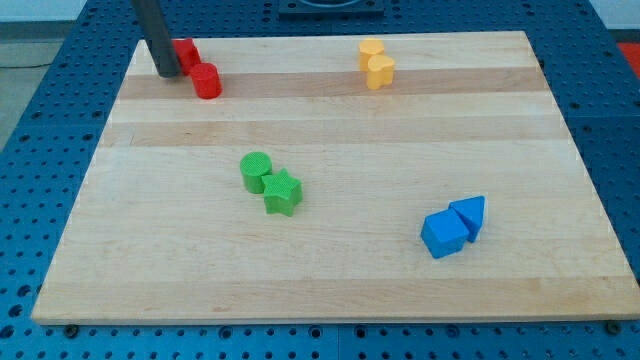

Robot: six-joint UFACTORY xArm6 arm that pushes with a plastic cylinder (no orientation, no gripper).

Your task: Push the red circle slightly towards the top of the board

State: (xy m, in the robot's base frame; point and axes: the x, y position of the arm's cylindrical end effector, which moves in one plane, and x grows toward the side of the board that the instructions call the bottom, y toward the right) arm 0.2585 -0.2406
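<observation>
The red circle (207, 81) sits near the board's top left. A second red block (186, 51), its shape unclear, lies just up and left of it, partly hidden by the rod. My tip (167, 73) rests on the board just left of the red circle, below the second red block and close to both. Whether it touches them I cannot tell.
A green circle (255, 171) and a green star (282, 192) touch near the board's middle. Two yellow blocks (377, 63) sit together at the top, right of centre. A blue cube (444, 234) and a blue triangle (470, 214) touch at the lower right. The wooden board (330, 270) has blue surface around it.
</observation>
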